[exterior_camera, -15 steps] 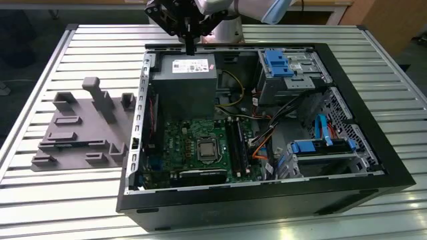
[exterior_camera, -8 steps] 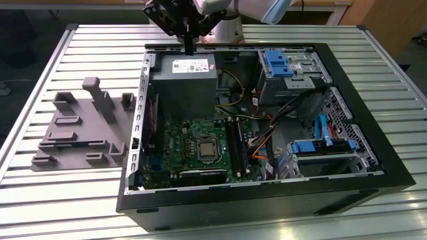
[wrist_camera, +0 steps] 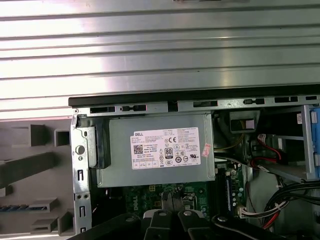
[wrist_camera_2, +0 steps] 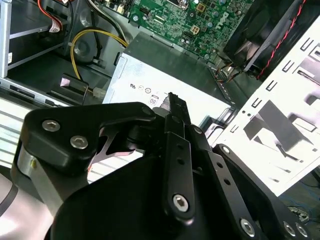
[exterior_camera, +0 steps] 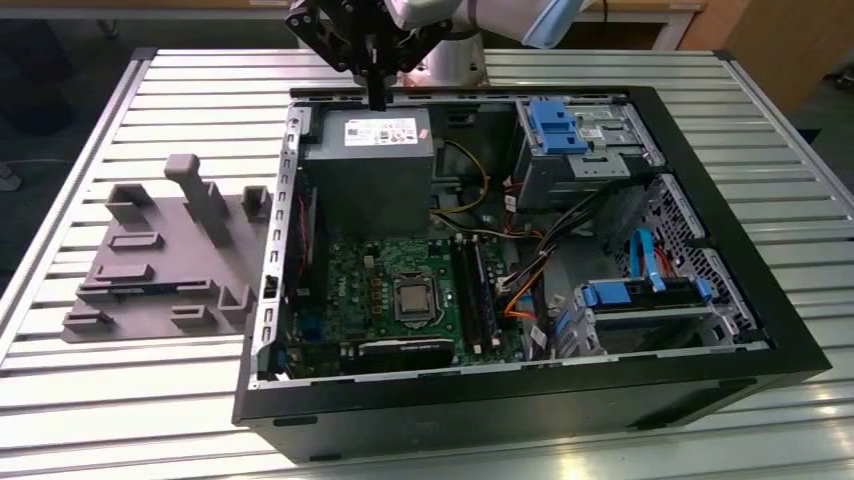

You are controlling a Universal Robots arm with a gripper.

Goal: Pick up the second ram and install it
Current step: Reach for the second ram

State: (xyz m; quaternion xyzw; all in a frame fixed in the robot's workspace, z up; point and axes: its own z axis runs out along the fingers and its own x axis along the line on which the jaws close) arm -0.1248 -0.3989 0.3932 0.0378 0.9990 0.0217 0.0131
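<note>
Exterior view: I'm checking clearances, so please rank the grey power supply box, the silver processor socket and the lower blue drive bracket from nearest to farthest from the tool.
1. Grey metal power supply box, directly beneath the tool.
2. Silver square processor socket, in the middle of the green board.
3. Lower blue plastic drive bracket, towards the exterior view's right.

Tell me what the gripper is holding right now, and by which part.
Nothing. The gripper hangs above the power supply with its fingers shut together and nothing between them.
</note>
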